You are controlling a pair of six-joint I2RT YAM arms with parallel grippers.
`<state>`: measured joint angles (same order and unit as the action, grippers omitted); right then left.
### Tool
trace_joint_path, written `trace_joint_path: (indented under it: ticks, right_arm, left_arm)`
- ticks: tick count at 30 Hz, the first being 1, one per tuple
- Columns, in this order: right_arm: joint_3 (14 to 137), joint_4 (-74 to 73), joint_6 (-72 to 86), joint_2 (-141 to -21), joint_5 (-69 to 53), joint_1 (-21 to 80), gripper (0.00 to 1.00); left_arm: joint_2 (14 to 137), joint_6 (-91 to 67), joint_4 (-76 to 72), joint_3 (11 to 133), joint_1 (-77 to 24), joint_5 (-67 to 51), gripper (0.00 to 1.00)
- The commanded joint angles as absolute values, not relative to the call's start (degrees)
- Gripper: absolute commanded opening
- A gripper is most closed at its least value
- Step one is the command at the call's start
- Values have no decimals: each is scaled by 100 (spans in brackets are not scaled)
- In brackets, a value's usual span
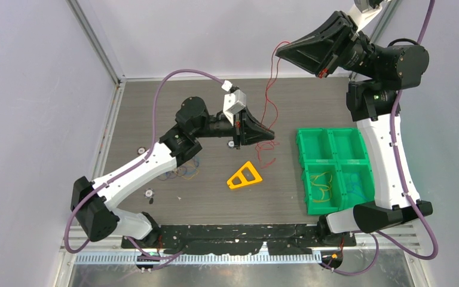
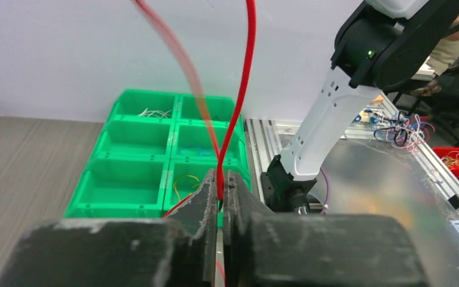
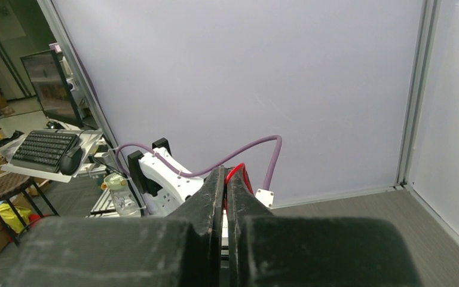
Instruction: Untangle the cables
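Top external: left gripper (image 1: 271,136) and right gripper (image 1: 278,52) clamp one red cable (image 1: 267,101).

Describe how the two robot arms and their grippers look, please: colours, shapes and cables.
Both the left arm and right arm have white curved shells and black round joints; a purple hose loops along each. The left gripper and right gripper are black wedges with two flat, scuffed fingers. A small green light glows on the right arm.
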<state>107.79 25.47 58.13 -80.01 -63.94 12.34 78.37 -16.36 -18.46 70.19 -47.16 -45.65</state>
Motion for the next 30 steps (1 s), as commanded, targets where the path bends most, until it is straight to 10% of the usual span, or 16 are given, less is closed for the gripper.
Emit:
trace_joint_path:
  ticks: [1, 15, 30]
  right_arm:
    - [11052, 2348, 5458, -7854, -6178, 1040, 5]
    - [8815, -255, 2656, -6777, -6225, -943, 5]
    - [6141, -2374, 34, -6701, -5178, 867, 5]
  left_arm:
    - [7695, -1740, -1990, 6904, -4686, -4452, 0]
    - [6880, -2120, -1685, 6966, -3666, -4103, 0]
    - [7456, -2774, -1764, 8441, -3509, -3718, 0]
